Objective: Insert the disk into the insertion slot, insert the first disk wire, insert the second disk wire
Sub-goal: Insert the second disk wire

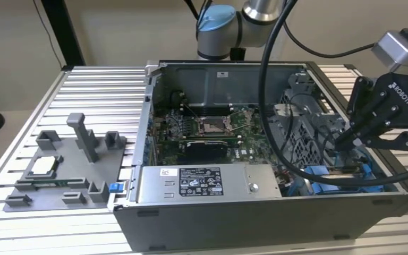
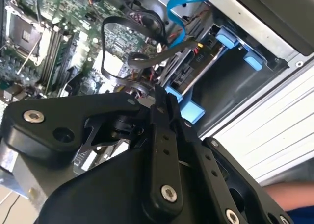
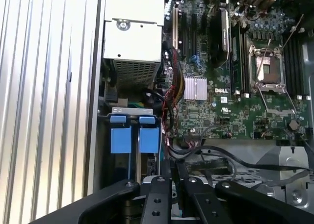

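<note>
A ribbed aluminium tabletop (image 1: 83, 90) carries an open computer case (image 1: 261, 218), with a grey fixture (image 1: 69, 170) off to the exterior view's left. The disk (image 2: 198, 62) sits in the slot (image 2: 235, 82) at the case's near corner, its blue carrier (image 1: 331, 174) showing among the blue latches (image 3: 135, 138); so the disk looks already seated, and the work now seems to be a wire. The claw (image 1: 346, 139) hangs just above that corner, fingers (image 3: 169, 185) drawn together, apparently pinched on something thin, though I cannot make out what. In the second wrist view the fingertips stand right beside the disk's connector edge, where black cables (image 2: 142, 57) and a blue cable (image 2: 179, 13) loop in. To do this well, I'd judge the plug must be squared to the socket and pushed straight, without snagging the loose loops. The board (image 3: 235, 87) and the power supply (image 1: 204, 183) lie beyond.
</note>
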Available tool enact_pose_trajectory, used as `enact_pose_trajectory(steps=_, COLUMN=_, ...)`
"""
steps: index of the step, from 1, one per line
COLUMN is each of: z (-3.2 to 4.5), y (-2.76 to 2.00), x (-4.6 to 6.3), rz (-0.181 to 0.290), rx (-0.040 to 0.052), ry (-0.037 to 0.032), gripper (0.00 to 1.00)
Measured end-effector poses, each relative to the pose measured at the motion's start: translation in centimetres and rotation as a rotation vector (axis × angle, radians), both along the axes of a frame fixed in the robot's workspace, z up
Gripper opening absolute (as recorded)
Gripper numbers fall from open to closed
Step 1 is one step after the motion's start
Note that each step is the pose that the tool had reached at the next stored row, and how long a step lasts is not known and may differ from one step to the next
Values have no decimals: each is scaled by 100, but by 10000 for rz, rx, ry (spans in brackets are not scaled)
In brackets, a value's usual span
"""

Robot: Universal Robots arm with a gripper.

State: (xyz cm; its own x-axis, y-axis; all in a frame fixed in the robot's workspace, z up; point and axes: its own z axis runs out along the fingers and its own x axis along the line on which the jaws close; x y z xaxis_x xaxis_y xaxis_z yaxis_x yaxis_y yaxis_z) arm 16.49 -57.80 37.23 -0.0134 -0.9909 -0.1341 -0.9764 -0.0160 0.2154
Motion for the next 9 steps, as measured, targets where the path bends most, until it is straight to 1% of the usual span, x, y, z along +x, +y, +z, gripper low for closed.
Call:
enact_pose_trajectory(steps=3, z=-9, y=0, x=-2, rz=1, rx=-308, ry=0, gripper=0)
enact_pose_trajectory(steps=5, z=-19, y=1, x=-6, rz=1, rx=-488, ry=0, gripper=0)
enact_pose_trajectory(steps=7, z=-32, y=2, x=-21, rz=0, rx=-642, ry=-2, gripper=0)
enact_pose_trajectory(steps=9, z=-44, y=3, x=-42, rz=-1, rx=-776, ry=-38, gripper=0)
